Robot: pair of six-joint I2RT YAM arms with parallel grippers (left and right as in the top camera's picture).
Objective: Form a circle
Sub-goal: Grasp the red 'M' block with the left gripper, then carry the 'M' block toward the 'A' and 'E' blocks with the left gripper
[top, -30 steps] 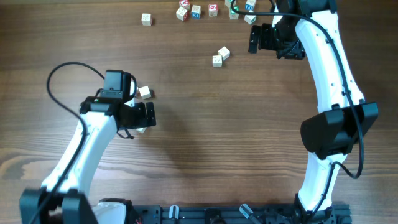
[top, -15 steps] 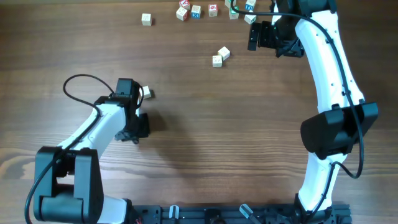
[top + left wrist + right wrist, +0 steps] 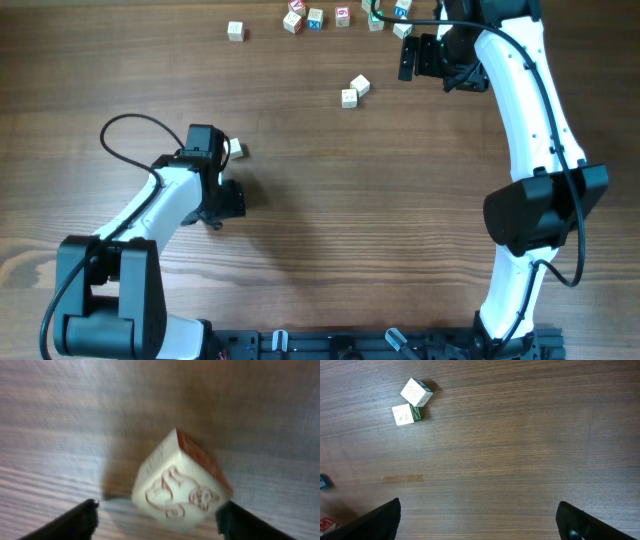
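Observation:
No circle shows in any view; small pale wooden cubes lie scattered. In the left wrist view one cube (image 3: 180, 485) with red print sits tilted and blurred between the fingers of my left gripper (image 3: 159, 506). The jaws are open: the cube lies close to the right finger, with a gap on the left side. From overhead, the left gripper (image 3: 225, 200) hides that cube, and another cube (image 3: 236, 149) lies just beyond it. My right gripper (image 3: 410, 60) hangs open at the far right over bare table (image 3: 477, 504). Two touching cubes (image 3: 410, 402) lie ahead of it.
The pair of cubes (image 3: 354, 91) sits in the upper middle. A lone cube (image 3: 235, 31) and a row of several printed cubes (image 3: 315, 17) lie along the far edge. The right arm's white links (image 3: 540, 150) rise along the right side.
The left arm swung its elbow in and the gripper settled lower over its cube, hiding it from overhead. Its jaws narrowed and are still closing. The right arm stayed still.

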